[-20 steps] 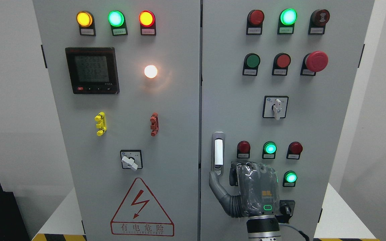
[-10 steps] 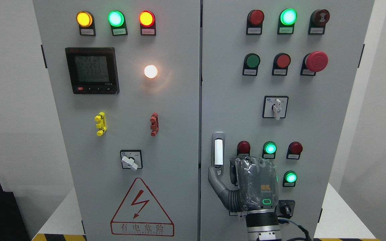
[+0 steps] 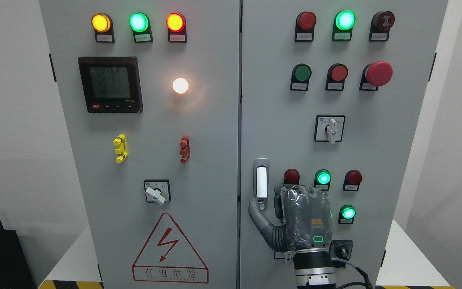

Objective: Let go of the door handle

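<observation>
r hand (image 3: 301, 218): thumb tip touches base of door handle (image 3: 261, 178); other fingers (image 3: 295, 192) curled beside it, pinching nothing
release: pull thumb straight back; avoid lit buttons (image 3: 323, 177) nearby

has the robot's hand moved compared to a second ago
Yes. The right hand has risen, its knuckles now nearer the red indicator light; its thumb remains by the door handle.

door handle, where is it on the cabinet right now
In the head view, the door handle sits at the left edge of the right door, low down, just left of a red lamp and above the right hand's thumb.
</observation>
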`<action>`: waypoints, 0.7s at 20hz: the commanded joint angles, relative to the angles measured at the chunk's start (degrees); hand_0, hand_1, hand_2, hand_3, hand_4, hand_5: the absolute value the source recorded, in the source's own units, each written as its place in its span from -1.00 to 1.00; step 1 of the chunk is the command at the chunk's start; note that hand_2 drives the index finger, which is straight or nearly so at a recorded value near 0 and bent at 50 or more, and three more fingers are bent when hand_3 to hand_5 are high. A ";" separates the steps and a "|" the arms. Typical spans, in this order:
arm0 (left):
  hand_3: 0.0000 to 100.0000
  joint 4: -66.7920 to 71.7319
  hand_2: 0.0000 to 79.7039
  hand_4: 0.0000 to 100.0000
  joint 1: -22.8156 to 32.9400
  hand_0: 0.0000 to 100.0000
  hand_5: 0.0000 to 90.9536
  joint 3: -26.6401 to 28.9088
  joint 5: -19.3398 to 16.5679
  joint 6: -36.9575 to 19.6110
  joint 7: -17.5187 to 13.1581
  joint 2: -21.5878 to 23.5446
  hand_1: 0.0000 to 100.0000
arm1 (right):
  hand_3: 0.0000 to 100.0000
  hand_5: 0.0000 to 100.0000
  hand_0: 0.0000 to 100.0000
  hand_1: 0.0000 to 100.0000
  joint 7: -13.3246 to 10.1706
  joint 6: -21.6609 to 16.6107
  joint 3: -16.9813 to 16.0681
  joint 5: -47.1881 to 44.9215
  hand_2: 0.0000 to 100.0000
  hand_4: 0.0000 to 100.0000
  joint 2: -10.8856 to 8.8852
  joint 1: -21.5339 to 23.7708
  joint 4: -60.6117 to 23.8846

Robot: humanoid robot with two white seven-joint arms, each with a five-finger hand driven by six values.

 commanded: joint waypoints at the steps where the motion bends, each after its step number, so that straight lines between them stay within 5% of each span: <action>1: -1.00 -0.88 -1.00 -1.00 0.00 -0.76 -1.00 -0.70 0.00 -0.02 0.03 0.00 -0.22 | 1.00 0.95 -0.34 -0.33 -0.06 0.03 0.12 0.68 1.00 1.00 0.01 -0.57 0.47; 14: -1.00 -0.88 -1.00 -1.00 0.00 -0.76 -1.00 -0.70 0.00 -0.02 0.03 0.00 -0.22 | 1.00 0.95 -0.15 -0.17 0.03 0.47 0.12 2.79 1.00 1.00 0.01 -0.75 0.64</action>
